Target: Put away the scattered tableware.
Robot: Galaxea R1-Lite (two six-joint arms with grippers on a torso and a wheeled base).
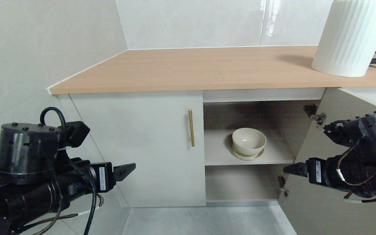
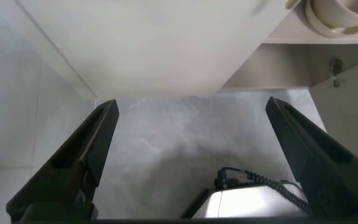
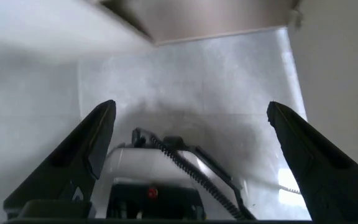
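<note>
My left pincer hangs at the lower left of the head frame, fingers spread wide, holding nothing, before the shut cupboard door. My right pincer sits lower right, likewise spread and empty, by the open door. Between them, somewhat higher and right of centre, the bowl stands on a plate on the cupboard shelf, well apart from both pincers. A tabletop runs above.

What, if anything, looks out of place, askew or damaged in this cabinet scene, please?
Nothing stands out. The bowl sits upright on its plate on the cabinet shelf, with no spill or damage visible. The right door stands open and the left door is shut. Both the left claw and right claw are open and empty.
</note>
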